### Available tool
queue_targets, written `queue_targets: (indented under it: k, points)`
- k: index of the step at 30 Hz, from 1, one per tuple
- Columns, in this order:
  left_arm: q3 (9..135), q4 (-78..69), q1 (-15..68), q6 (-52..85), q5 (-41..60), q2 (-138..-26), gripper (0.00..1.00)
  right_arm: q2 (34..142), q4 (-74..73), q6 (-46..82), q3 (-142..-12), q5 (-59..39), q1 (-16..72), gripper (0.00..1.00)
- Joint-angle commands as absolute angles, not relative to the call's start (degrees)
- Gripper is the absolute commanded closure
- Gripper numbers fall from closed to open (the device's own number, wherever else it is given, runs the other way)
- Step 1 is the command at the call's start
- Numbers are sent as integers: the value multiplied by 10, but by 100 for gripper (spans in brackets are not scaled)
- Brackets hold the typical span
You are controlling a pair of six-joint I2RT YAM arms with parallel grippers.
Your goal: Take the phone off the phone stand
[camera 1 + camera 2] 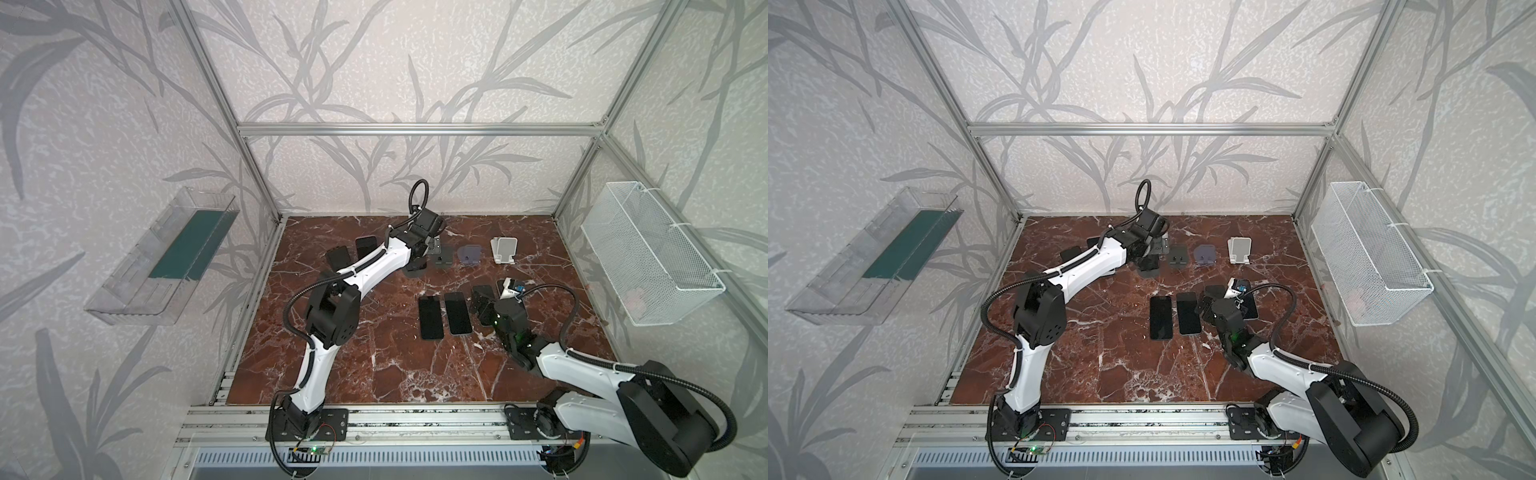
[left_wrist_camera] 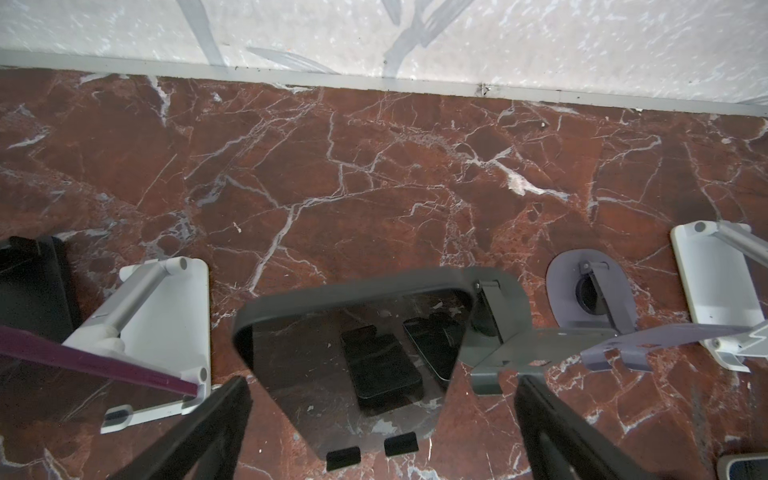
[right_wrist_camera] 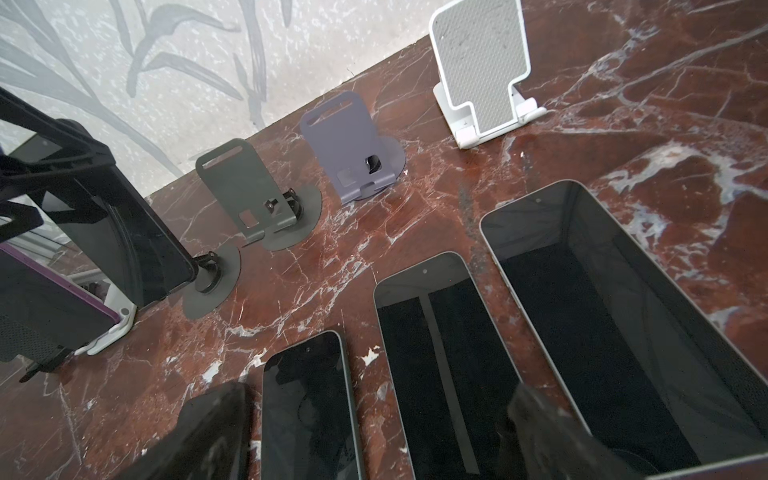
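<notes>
Left gripper (image 2: 382, 384) hangs with its black fingers (image 2: 199, 428) spread wide, one on either side of the phone (image 2: 349, 361). Whether a fingertip touches its edge I cannot tell. Right gripper (image 3: 378, 392) is spread just as wide and holds nothing. It sits low over the flat phones (image 3: 440, 365), which lie face up side by side nearer the front, well apart from the back row.

Every screen is dark, and any print on the phones or stands is too small to read.

The phone is a glossy black glass slab in a matte dark grey case with rounded corners, and its screen mirrors the room. It leans back on the stand (image 3: 212, 282), a dark grey piece with a round disc base, a hinge and two small lips (image 2: 345, 457) under the phone's bottom edge. This stand is in the back row near the wall, between a white stand (image 2: 166, 316) bearing a purple phone (image 2: 95, 365) and an empty grey stand (image 3: 245, 183). Beyond those come a lilac stand (image 3: 345, 141) and a padded stand (image 3: 482, 62), white with a dimpled grey face. The table (image 2: 374, 166) is red-brown marble with white veins.
</notes>
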State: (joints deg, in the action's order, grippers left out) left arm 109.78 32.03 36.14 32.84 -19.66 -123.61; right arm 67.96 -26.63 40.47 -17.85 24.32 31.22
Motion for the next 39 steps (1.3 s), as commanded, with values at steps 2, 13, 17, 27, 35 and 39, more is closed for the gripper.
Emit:
queue_targets:
  k: [2,13,17,27,35,39]
  points:
    - [1114,312,353,341,-207,-1252,1,683,-270,401,-194,243,310,0]
    - [1089,261,353,328,-194,-1262,6,697,-274,402,-197,235,310,0]
    - [1090,256,354,325,-203,-1268,8,699,-275,402,-197,236,310,0]
    - [1074,242,357,312,-228,-1267,17,702,-278,402,-197,232,310,0]
    - [1057,231,358,297,-237,-1259,23,705,-279,403,-197,232,310,0]
    - [1056,232,360,285,-243,-1256,27,703,-279,403,-196,231,310,0]
